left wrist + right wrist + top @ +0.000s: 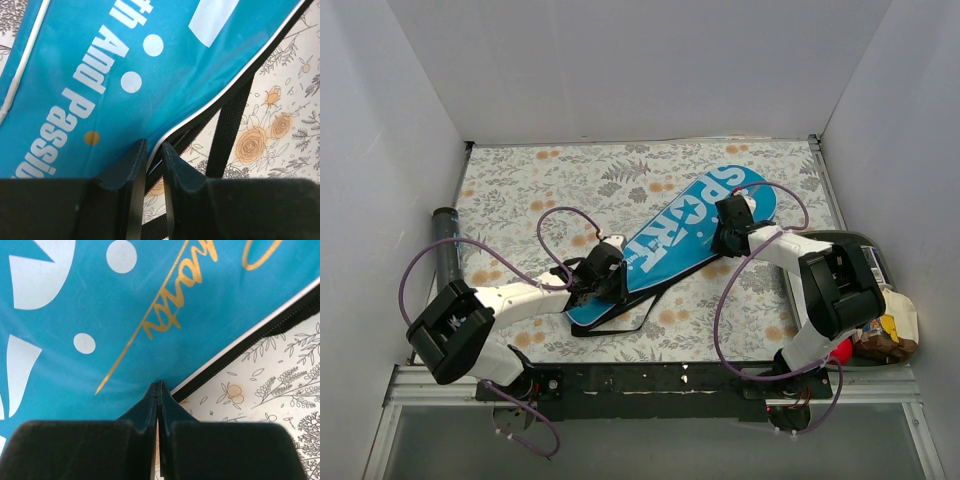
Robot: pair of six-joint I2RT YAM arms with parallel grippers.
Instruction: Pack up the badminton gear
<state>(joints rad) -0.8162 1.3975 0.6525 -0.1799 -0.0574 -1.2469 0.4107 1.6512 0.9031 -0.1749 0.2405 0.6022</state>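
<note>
Floral-clothed counter (520,180), white walls. Blue cover (680,225) is being seen lying flat and diagonal on it. Cover's narrow-end zip edge is being straddled by left fingers (125,170), slightly apart. Cover's wide-end rim is being pinched by right fingers (150,407), pressed together. Black tube (446,245) is being seen well left of the cover.

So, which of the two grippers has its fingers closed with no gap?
The right gripper, at the wide end of the blue cover: its fingers meet. The left gripper shows a narrow gap.
</note>
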